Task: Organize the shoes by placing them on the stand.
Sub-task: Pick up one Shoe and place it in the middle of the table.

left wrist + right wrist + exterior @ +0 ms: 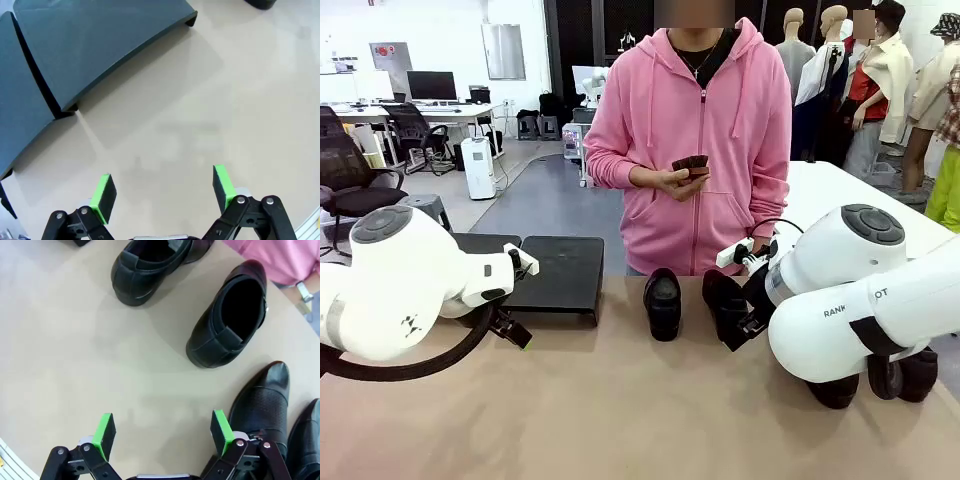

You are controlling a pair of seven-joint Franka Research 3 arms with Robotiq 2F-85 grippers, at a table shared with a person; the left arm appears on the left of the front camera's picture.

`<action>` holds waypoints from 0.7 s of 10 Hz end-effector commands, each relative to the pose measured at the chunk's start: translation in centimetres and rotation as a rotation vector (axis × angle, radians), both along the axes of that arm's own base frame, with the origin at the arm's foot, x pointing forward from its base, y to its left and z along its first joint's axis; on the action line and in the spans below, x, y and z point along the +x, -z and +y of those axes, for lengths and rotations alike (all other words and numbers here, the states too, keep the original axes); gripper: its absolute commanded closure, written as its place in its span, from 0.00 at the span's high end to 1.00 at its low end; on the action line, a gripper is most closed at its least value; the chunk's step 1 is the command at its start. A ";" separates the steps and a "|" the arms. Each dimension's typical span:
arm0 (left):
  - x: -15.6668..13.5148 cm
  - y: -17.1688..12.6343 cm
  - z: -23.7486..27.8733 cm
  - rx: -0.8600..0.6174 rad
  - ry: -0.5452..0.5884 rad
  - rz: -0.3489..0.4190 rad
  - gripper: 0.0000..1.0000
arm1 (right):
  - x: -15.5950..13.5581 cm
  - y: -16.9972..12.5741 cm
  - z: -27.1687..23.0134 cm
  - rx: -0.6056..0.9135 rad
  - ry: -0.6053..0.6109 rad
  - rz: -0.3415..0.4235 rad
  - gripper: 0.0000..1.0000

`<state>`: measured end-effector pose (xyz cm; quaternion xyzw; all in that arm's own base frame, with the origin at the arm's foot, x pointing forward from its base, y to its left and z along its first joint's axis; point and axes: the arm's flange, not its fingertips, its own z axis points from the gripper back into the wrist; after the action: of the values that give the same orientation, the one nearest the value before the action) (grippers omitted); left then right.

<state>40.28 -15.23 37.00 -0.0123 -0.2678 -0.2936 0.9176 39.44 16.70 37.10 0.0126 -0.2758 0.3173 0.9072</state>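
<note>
Shoes (662, 300) lie loose on the tan table (620, 430), and all the ones I can see are off the stand (558, 272). One sits just right of the stand, in front of the person (695, 130) in pink. A second is close beside it, partly behind the right arm. At least three more sit at the near right, tucked under that arm. The stand rests at the table's far left, its two flat black sections side by side.

The left gripper (163, 192) hangs over bare table near the stand's front edge, its green pads (103, 197) spread wide with nothing between them. The right gripper (162, 432) is spread just as wide and also holds nothing. It hangs over the table with two of the shoes ahead of it. One of its pads sits just beside a perforated shoe (262, 405); whether they touch I cannot tell. The person stands at the far side, one hand holding a small dark thing (690, 165).
</note>
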 end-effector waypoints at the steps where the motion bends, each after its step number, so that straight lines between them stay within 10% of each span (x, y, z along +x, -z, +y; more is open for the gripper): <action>1: 0.0 0.0 0.0 0.000 0.000 0.000 1.00 | 0.0 0.0 0.0 0.000 0.000 0.000 1.00; 7: 0.0 0.0 0.0 0.000 0.000 0.000 1.00 | 0.0 0.0 0.0 0.000 0.000 0.000 1.00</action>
<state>40.27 -15.25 37.00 -0.0124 -0.2678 -0.2937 0.9176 39.44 16.71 37.10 0.0123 -0.2758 0.3177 0.9071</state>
